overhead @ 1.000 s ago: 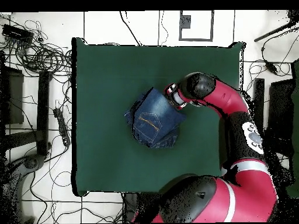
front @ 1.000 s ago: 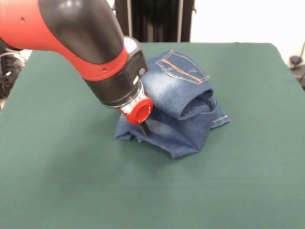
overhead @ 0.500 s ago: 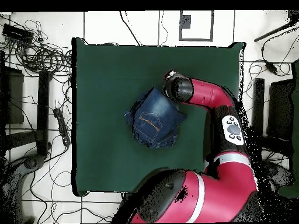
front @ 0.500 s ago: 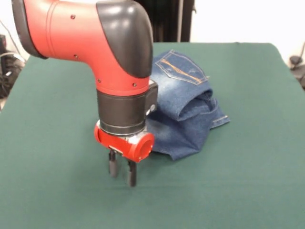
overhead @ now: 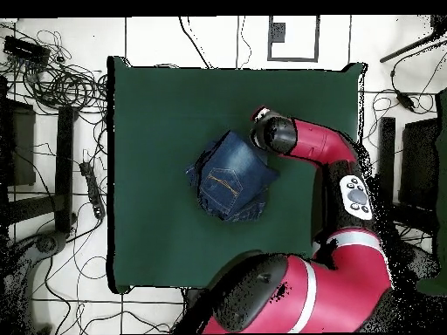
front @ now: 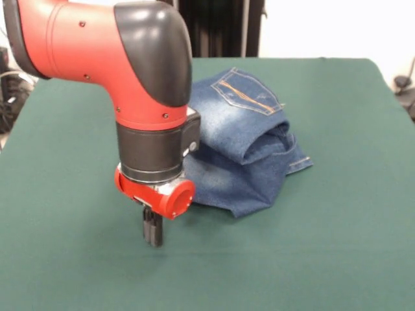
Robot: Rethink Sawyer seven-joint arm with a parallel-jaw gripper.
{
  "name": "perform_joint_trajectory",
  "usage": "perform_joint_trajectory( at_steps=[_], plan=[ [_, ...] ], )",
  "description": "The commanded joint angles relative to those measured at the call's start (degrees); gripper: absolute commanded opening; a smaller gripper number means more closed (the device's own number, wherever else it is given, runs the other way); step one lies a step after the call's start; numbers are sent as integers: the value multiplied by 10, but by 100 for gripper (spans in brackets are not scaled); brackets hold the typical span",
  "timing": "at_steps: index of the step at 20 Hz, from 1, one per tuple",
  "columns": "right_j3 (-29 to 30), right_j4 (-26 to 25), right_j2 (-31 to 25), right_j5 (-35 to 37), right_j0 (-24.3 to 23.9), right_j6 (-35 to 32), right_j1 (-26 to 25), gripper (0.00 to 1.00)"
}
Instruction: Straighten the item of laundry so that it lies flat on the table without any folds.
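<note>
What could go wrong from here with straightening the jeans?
1. The gripper is shut and empty, down on the bare table beside the jeans; a grasp from here would likely miss the cloth.
2. The jeans lie bunched, one part rolled over another, so a pull on one edge may drag the whole pile instead of unfolding it.

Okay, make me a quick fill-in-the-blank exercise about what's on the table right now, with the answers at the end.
1. The jeans lie in a folded heap on the ____ table.
2. The gripper hangs beside the jeans with its fingers ____ and nothing between them.
3. The stitching on the jeans' back pocket is ____.
4. The arm is coloured black and ____.

Missing words: green; shut; orange; red
</note>
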State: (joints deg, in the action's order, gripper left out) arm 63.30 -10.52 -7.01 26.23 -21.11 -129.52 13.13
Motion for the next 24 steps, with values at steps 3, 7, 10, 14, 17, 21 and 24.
perform_joint_trajectory(
  at_steps=[3,7,10,14,17,21,24],
  plan=[
    [24,-10,-17,86,11,32,29,0],
    [12,-19,-23,108,10,53,27,100],
    [5,-13,-26,129,9,47,26,100],
    [15,35,-19,179,15,-32,42,100],
    [59,108,-20,258,24,-131,72,100],
    [98,170,-28,329,28,-158,89,100],
    [102,195,-21,350,31,-153,84,100]
  ],
)
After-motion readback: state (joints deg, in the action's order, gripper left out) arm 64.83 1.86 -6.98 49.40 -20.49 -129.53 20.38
